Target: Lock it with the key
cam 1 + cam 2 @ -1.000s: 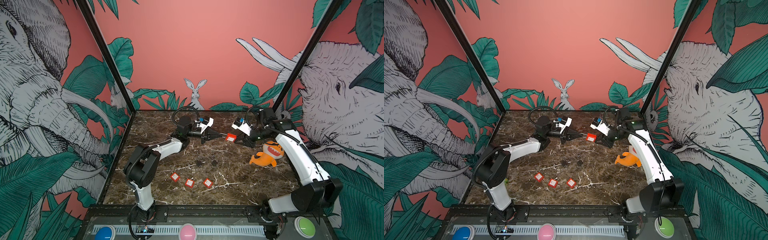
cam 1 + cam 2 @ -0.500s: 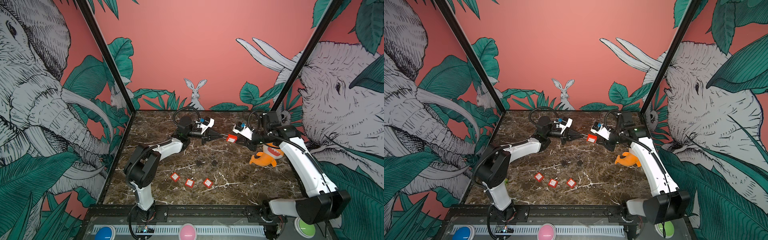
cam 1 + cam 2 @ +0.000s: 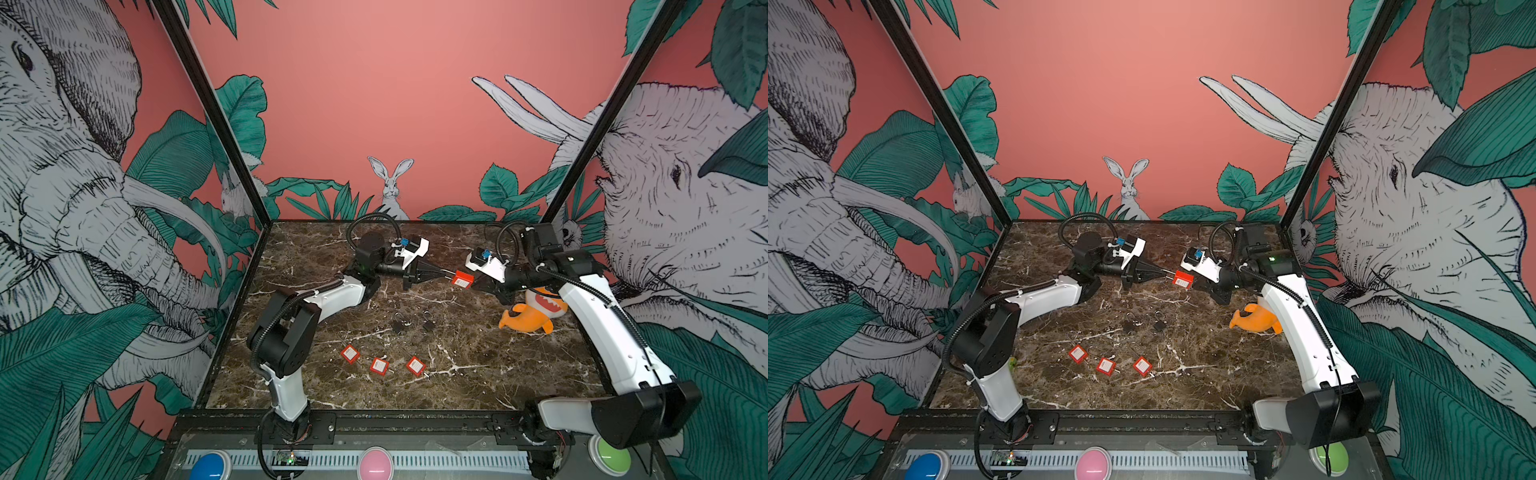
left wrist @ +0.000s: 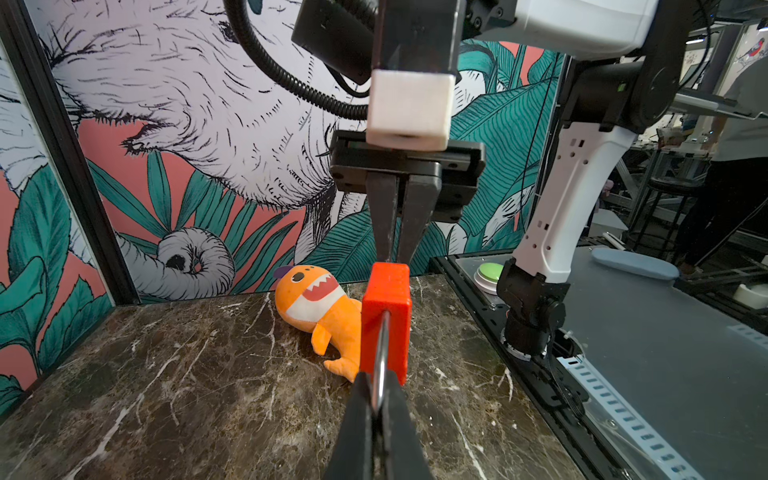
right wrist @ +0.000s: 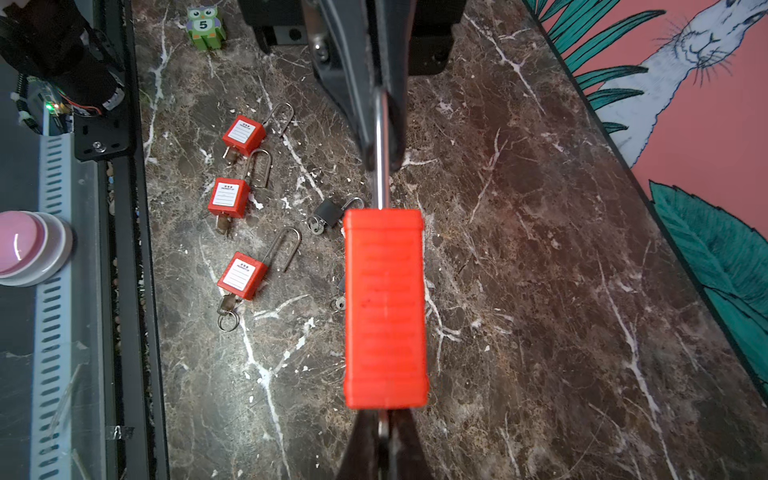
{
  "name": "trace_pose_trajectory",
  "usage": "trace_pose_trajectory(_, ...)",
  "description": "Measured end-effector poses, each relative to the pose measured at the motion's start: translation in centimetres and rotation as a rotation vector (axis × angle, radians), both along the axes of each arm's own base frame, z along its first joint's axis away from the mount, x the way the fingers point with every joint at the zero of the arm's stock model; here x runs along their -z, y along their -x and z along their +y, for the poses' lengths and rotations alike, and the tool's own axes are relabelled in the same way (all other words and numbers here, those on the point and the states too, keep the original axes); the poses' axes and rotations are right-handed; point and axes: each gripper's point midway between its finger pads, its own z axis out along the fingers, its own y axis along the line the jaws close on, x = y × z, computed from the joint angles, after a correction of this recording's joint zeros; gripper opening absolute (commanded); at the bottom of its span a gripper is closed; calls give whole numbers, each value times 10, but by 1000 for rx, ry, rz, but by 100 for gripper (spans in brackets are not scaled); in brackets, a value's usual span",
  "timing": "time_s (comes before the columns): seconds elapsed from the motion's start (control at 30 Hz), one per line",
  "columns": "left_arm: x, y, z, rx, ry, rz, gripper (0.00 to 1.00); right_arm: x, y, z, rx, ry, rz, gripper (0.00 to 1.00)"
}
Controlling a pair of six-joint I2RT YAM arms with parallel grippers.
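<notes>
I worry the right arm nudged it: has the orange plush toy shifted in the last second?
No. The orange plush toy lies in the same spot on the marble table, equally far from the nearer black padlock.

light: bright, even | shadows: soft | wrist-view edges: warped

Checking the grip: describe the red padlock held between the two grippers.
The red padlock is a ribbed, plastic-looking block with a thin metal shackle, held in the air above the marble table. The left gripper is shut on the shackle, the right gripper on what looks like its key at the other end.
</notes>
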Motion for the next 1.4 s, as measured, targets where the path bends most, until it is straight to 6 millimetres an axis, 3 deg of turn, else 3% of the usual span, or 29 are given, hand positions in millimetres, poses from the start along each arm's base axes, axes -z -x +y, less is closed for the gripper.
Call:
trace_pose_trajectory(0.77,5,-2,12,3,-35,-16,0,12,5,3,-38,-17,16,0)
trace_pose_trajectory(0.93,9,-12,22,-25,-49,-16,0,20,8,-11,4,22,23,0)
trace_pose_trajectory(1.13,-1,-25,28,-61,-47,-58,0,30,17,-19,25,53,59,0)
trace_pose_trajectory(1.27,-2,-27,26,-57,-81,-53,0,36,14,-24,61,71,61,0)
trace_pose_trajectory(1.4,-19,-33,22,-54,-134,-61,0,53,8,-33,171,88,32,0)
